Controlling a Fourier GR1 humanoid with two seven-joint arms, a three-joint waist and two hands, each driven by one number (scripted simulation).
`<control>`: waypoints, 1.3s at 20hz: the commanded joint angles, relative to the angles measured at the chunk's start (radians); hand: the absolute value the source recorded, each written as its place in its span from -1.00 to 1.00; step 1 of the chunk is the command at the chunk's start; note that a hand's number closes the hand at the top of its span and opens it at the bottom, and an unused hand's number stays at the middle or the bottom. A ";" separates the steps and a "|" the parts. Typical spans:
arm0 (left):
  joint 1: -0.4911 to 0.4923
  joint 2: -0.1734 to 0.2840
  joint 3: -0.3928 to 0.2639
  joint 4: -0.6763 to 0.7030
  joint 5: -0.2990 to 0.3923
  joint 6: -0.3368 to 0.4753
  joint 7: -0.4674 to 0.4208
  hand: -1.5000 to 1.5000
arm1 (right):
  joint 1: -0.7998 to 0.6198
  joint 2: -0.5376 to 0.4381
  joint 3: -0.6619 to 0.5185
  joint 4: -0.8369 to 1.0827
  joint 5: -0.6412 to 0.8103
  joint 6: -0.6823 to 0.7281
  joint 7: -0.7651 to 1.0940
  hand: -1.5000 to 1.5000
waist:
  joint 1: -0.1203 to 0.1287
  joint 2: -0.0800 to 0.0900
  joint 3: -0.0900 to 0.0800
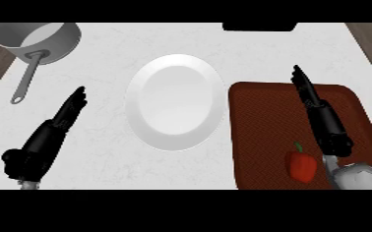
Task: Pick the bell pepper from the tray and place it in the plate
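at the far left, up in the corner, a grey pot (45, 38) stands on the pale counter (102, 142), its handle running down and to the left toward the view's edge. below it the left hand (54, 128) lies over the counter, fingers straight and close together, pointing up and a little right; it holds nothing and touches no object. it is near the plate's left rim but apart from it.

in the middle sits the white plate (174, 102), bare, on the counter between the pot's side and the tray.

just right of the plate, not touching it as far as can be seen, is the dark red tray (265, 128), reaching down to the lower edge of the scene. the right hand (320, 113) hangs over the tray's right half, fingers straight and narrow, tips pointing up toward the tray's far rim, wrist near the lower right. it grips nothing. the red pepper (302, 164) with its green stem lies on the tray near the lower right, just left of the right wrist, beside it; whether they touch cannot be told. a dark block (259, 27) shows at the counter's far edge.
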 commanded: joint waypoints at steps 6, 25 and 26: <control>0.114 -0.165 0.034 0.161 0.122 0.103 0.126 0.00 | 0.019 -0.201 -0.399 -0.134 -0.205 -0.001 0.053 1.00 | -0.095 0.023 -0.006; 0.043 -0.267 -0.015 0.189 0.088 0.090 0.157 0.00 | 0.688 -0.356 -0.528 -0.427 0.025 -0.020 0.193 -1.00 | -0.041 0.029 -0.008; 0.017 -0.283 -0.008 0.166 0.104 0.107 0.193 0.00 | 0.700 -0.396 -0.537 -0.450 0.035 0.002 0.234 -1.00 | -0.041 0.029 -0.007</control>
